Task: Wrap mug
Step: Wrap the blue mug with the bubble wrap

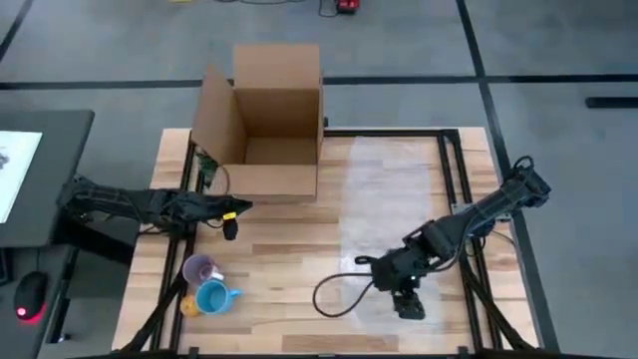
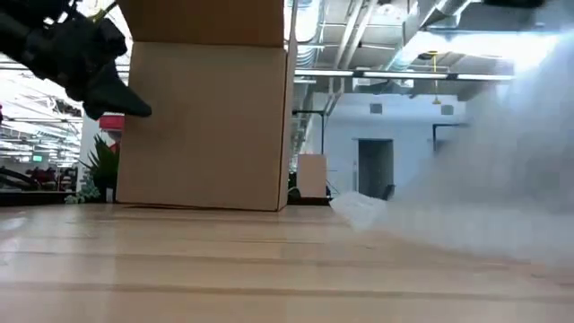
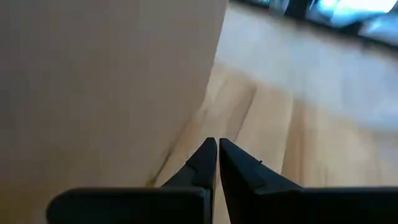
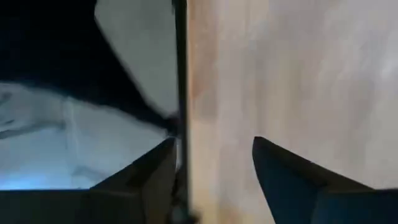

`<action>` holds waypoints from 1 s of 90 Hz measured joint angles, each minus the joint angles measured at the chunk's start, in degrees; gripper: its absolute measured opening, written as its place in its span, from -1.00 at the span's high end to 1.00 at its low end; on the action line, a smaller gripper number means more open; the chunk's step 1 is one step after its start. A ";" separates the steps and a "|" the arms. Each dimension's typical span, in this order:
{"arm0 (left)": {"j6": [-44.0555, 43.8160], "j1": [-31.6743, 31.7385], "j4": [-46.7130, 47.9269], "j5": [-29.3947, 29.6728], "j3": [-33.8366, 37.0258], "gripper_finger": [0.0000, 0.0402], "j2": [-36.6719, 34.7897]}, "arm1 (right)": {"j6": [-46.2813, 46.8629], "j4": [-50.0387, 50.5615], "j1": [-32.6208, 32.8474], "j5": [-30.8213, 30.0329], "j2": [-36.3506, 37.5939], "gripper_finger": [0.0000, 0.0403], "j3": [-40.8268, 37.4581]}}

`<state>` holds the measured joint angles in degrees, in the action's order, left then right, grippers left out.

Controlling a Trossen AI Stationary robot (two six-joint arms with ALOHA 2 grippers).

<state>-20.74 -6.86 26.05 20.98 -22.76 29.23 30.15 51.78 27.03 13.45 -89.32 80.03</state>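
Observation:
Two mugs stand at the near left of the table, a purple one (image 1: pixel 202 269) and a blue one (image 1: pixel 212 297) with its handle pointing right. A translucent wrapping sheet (image 1: pixel 399 199) lies flat on the right half of the table. My right gripper (image 1: pixel 409 304) (image 4: pixel 214 168) is open and hovers low over the sheet's near end, by the table's near edge. My left gripper (image 1: pixel 231 219) (image 3: pixel 217 146) is shut on nothing and hangs above the table in front of the cardboard box (image 1: pixel 264 120).
The open cardboard box stands at the far middle, flaps up. A small orange thing (image 1: pixel 187 305) lies beside the blue mug. A black cable loop (image 1: pixel 334 294) lies left of my right gripper. Black rails (image 1: pixel 454 179) run along the table's right side.

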 joint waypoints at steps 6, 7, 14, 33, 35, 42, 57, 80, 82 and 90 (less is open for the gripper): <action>1.96 -0.32 2.67 -4.64 -4.40 1.00 3.84 | -4.83 -2.93 -1.73 -4.68 -0.04 -0.03 -0.50; 2.22 -0.41 3.25 -5.46 -5.21 1.00 4.54 | -5.60 -3.73 -2.05 -5.45 -0.04 -0.03 -0.77; 3.62 -1.86 9.01 -10.36 -12.08 1.00 9.88 | -9.58 -8.91 -4.38 -8.83 -0.04 -0.03 -3.10; -0.19 -11.31 27.63 -19.67 -32.99 1.00 25.08 | -13.73 -21.48 -8.30 -9.45 -0.11 -0.01 -10.57; -0.93 -12.74 28.20 -20.65 -34.67 1.00 26.53 | -13.73 -22.46 -8.50 -9.47 -0.11 -0.01 -11.34; -3.28 -17.93 28.61 -22.97 -39.47 1.00 31.36 | -13.79 -25.77 -8.87 -9.46 -0.13 -0.01 -13.84; -1.00 -27.41 30.16 -29.83 -45.64 0.88 40.87 | -14.16 -28.04 -8.67 -9.49 -0.13 -0.01 -15.74; 5.93 -36.55 43.15 -27.92 -46.27 0.30 52.11 | -14.12 -28.42 -8.70 -10.86 -0.13 0.00 -15.72; 6.33 -36.79 44.12 -26.95 -46.27 0.25 52.90 | -13.97 -28.42 -8.67 -10.86 -0.13 0.00 -15.72; 7.69 -37.07 45.80 -22.26 -46.27 0.09 55.36 | -13.70 -28.34 -8.22 -10.86 -0.13 0.00 -15.72</action>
<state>-13.06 -43.94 71.85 -1.28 -69.04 84.59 16.45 23.44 18.81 2.59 -89.45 64.31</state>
